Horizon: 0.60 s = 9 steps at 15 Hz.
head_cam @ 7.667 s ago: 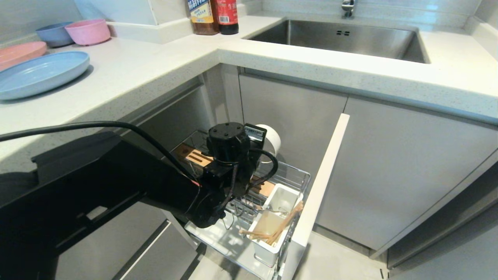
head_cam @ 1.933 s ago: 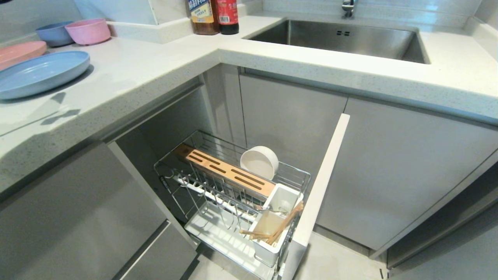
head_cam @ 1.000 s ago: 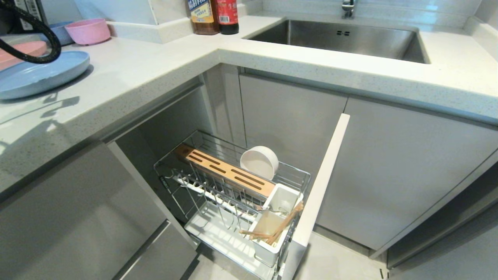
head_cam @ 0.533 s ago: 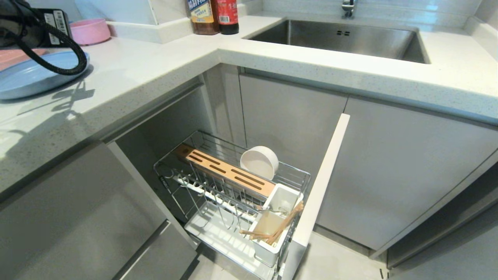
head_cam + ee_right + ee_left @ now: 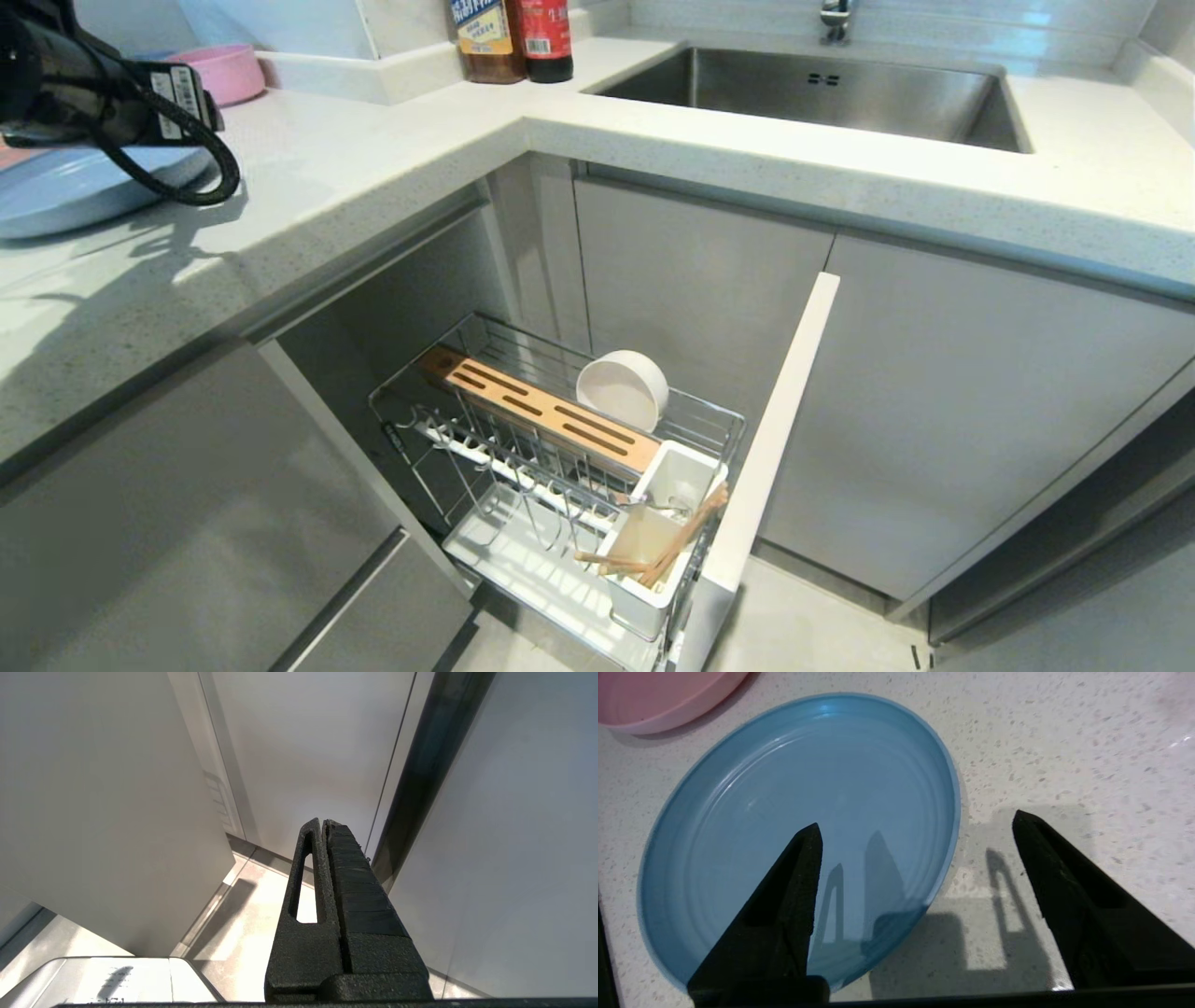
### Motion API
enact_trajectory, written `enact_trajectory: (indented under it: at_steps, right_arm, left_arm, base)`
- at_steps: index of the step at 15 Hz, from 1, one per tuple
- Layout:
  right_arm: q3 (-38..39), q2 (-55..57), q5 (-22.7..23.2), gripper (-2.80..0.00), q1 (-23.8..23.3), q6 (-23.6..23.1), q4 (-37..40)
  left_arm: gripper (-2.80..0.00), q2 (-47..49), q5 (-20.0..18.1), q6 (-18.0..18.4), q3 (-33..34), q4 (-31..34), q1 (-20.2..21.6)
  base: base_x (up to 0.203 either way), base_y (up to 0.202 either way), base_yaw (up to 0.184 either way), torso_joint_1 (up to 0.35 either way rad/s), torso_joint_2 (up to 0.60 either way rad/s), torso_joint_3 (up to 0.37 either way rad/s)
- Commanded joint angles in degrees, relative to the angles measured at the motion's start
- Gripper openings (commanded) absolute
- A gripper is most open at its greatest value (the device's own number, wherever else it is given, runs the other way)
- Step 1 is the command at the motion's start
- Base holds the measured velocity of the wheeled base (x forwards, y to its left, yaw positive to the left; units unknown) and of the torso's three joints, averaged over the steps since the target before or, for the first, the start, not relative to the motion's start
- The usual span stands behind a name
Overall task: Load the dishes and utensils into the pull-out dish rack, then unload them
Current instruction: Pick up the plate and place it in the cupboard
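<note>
The left claw hangs open above the light-blue plate on the countertop, the off-white bowl leaning in the pull-out dish rack, while the right claw is closed.

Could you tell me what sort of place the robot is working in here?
Most likely a home kitchen: a steel sink is set into a speckled countertop, grey cabinets stand below, and a pull-out dish rack holds a bowl.
</note>
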Motion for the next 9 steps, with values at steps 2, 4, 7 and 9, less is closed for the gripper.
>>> enact_trajectory:
  at_steps: [2,4,7,9]
  right_arm:
    - [0.1,0.0,0.0,-2.80,0.0,0.0,0.0]
    - [0.1,0.0,0.0,-2.80,0.0,0.0,-0.1]
    - [0.1,0.0,0.0,-2.80,0.0,0.0,0.0]
    - [0.1,0.0,0.0,-2.80,0.0,0.0,-0.1]
  left_arm:
    - [0.00,2.1,-0.1,0.0,0.0,0.0,1.2]
    - [0.00,2.8,-1.8,-0.1,0.0,-0.6,1.7]
    - [0.00,3.4,-2.1,-0.3,0.0,-0.6,2.7]
    - [0.00,3.5,-3.2,-0.5,0.0,-0.6,3.3]
  base:
    - [0.000,0.000,0.000,0.000,0.00,0.000]
    - [0.000,0.000,0.000,0.000,0.00,0.000]
    - [0.000,0.000,0.000,0.000,0.00,0.000]
    - [0.000,0.000,0.000,0.000,0.00,0.000]
